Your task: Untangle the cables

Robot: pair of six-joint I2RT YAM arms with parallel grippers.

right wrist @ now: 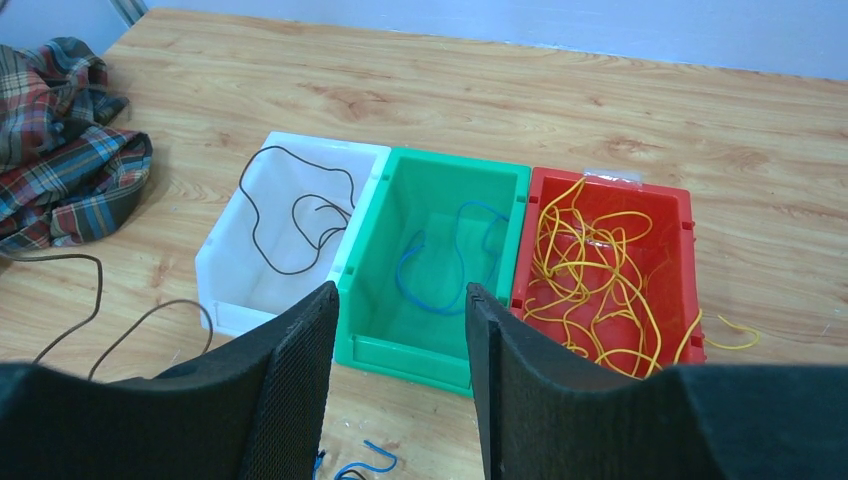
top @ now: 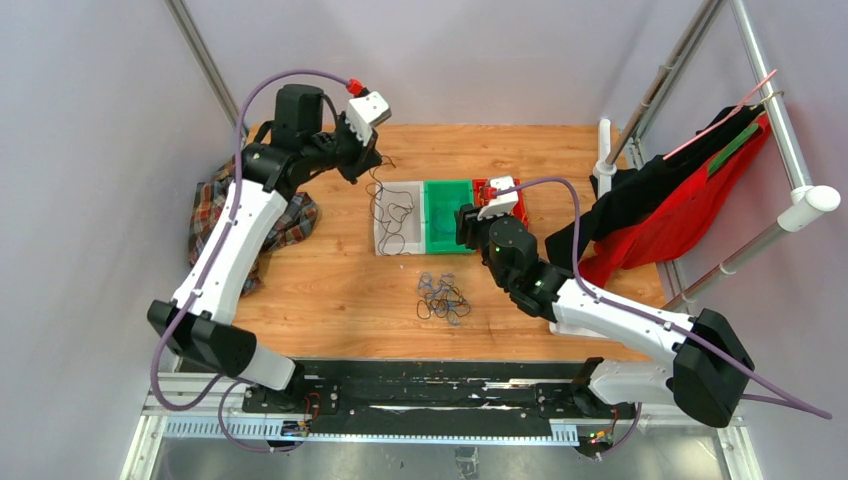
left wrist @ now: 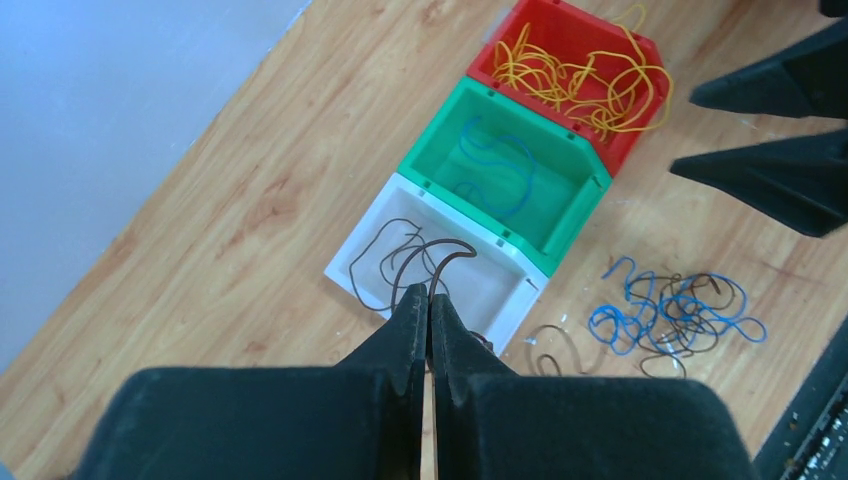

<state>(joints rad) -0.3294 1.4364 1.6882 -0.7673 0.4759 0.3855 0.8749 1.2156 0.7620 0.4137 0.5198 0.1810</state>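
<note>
My left gripper (top: 366,160) is raised over the far left of the table, shut on a black cable (left wrist: 452,256) that hangs into the white bin (top: 398,184). In the left wrist view its fingertips (left wrist: 430,293) pinch that cable. My right gripper (top: 465,228) is open and empty above the near side of the green bin (right wrist: 440,355), which holds a blue cable (right wrist: 440,265). The red bin (right wrist: 690,215) holds several yellow cables (right wrist: 590,260). A tangle of blue and black cables (top: 443,297) lies on the table in front of the bins and also shows in the left wrist view (left wrist: 675,315).
A plaid cloth (top: 215,210) lies at the table's left edge. Black and red garments (top: 690,200) hang on a rack at the right.
</note>
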